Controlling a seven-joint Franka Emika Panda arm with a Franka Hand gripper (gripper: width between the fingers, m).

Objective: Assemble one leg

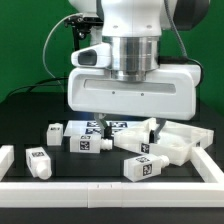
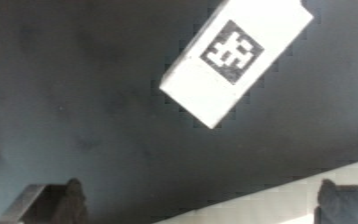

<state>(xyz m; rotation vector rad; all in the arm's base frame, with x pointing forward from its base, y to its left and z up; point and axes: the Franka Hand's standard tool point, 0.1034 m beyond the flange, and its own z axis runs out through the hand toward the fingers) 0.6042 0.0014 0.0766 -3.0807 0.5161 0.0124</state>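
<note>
Several white legs with black-and-white tags lie on the black table. In the exterior view one leg point(image 1: 40, 161) lies at the left, one point(image 1: 88, 143) lies near the middle and one point(image 1: 143, 167) lies at the front. The arm's white hand point(image 1: 130, 92) hangs above the middle of the table; its fingertips are hard to make out there. In the wrist view one leg point(image 2: 238, 60) lies flat and slanted, tag up, well ahead of my gripper point(image 2: 199, 205). The fingers point(image 2: 55, 203) are wide apart with nothing between them.
A large white panel point(image 1: 182, 140) lies at the exterior view's right. The marker board point(image 1: 108, 127) lies under the hand. A white border wall point(image 1: 110, 190) runs along the front and another piece point(image 1: 5, 160) stands at the left. A pale band point(image 2: 327, 170) crosses the wrist view near one finger.
</note>
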